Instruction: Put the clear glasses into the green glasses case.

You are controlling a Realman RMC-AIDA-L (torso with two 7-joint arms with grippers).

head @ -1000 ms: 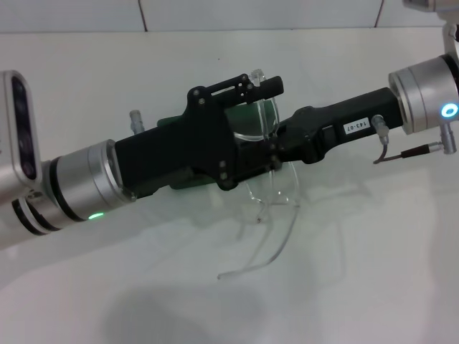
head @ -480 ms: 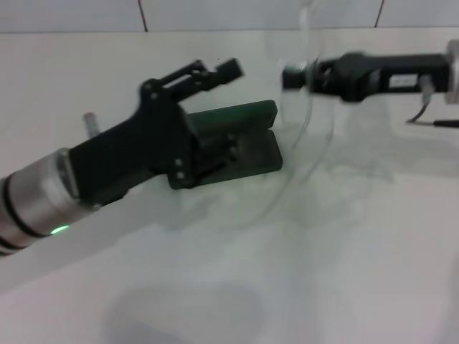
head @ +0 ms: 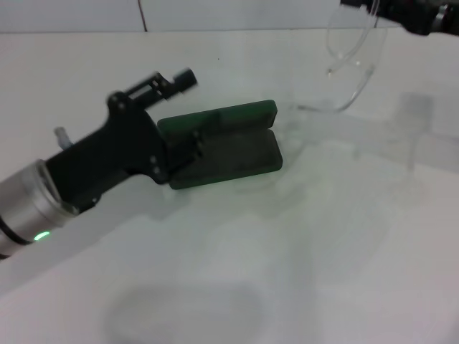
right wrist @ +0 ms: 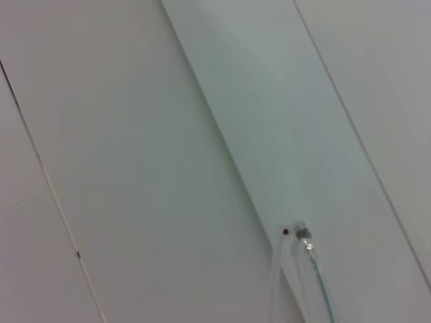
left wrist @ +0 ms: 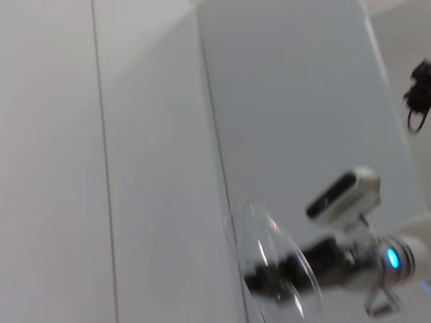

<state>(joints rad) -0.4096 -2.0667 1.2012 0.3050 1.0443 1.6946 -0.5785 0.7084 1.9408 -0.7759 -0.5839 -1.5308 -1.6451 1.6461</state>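
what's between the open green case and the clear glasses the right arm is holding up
Nothing: in the head view only bare white table separates the green glasses case from the clear glasses.

- Head view looks forward and down over the white counter (head: 301,244), fairly close, tiled wall along its far edge.
- Left wrist view faces away from the counter toward the wall, catching the right gripper (left wrist: 269,279) with the clear glasses (left wrist: 266,259) — both shared with the head view.
- Right wrist view faces wall panels, glasses' arm tips at its edge.
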